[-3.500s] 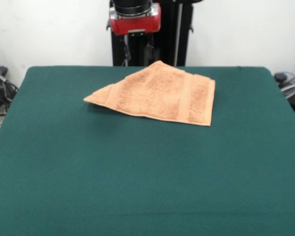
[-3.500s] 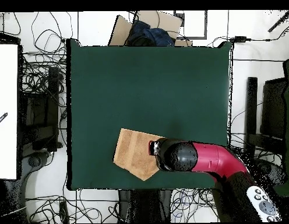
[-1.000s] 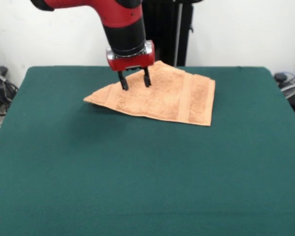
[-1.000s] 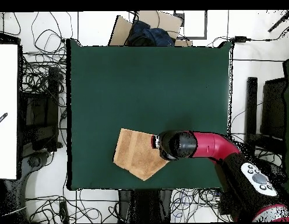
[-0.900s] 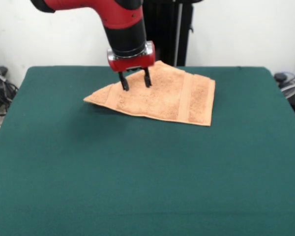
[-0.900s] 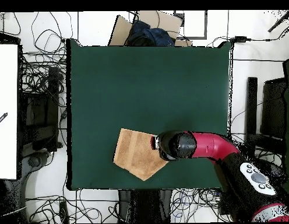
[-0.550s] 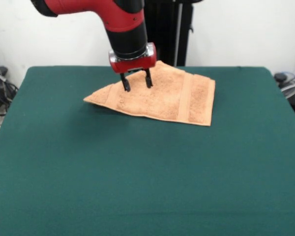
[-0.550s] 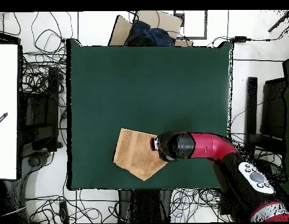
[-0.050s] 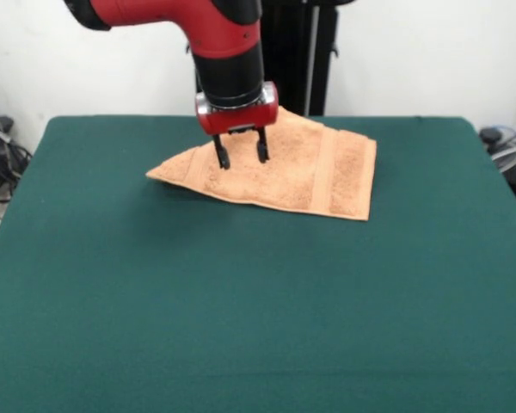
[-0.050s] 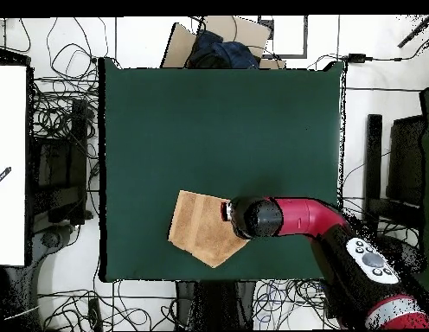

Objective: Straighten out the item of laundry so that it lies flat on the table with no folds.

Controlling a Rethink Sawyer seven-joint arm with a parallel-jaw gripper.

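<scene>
The arm (image 9: 228, 52), higher above the towel 3.5 s ago with its fingers showing dark against the black stand, now reaches down over the towel (image 9: 279, 168); the pincer (image 9: 240, 153), fingers apart, sits lower and a little further along the towel than 1.0 s ago, its tips close above the cloth.

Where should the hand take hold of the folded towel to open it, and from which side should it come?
Probably at the pointed flap of the towel on the picture's left in the front view. That corner looks slightly raised off the table, with a shadow under it, so a finger could slip beneath. The open hand hangs over the towel near there; come from above, pinching the top layer only.
</scene>
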